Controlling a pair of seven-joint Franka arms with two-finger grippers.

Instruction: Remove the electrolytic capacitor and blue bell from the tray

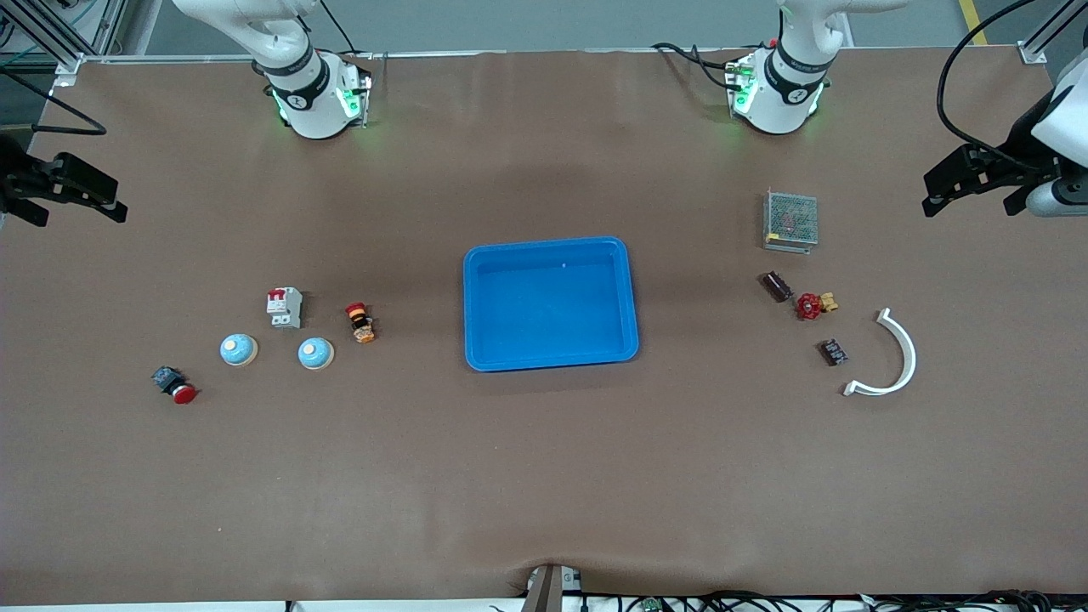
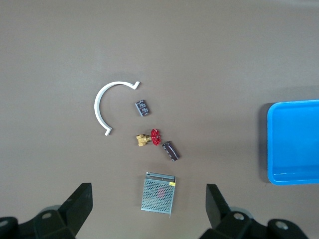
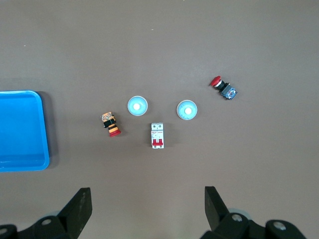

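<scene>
Blue tray (image 2: pixel 294 144) and both arms' upper links, cropped by edges

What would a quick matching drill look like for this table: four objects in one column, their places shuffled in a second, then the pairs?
Objects
1. blue plastic tray
2. metal mesh power supply box
3. white curved plastic bracket
4. red mushroom push button

Places
A. farthest toward the right arm's end of the table
B. middle of the table, nothing in it
C. farthest toward the left arm's end, beside a small dark component
D. on the left arm's side, farther from the front camera than the dark cylindrical capacitor

Pairs: 1-B, 2-D, 3-C, 4-A
</scene>
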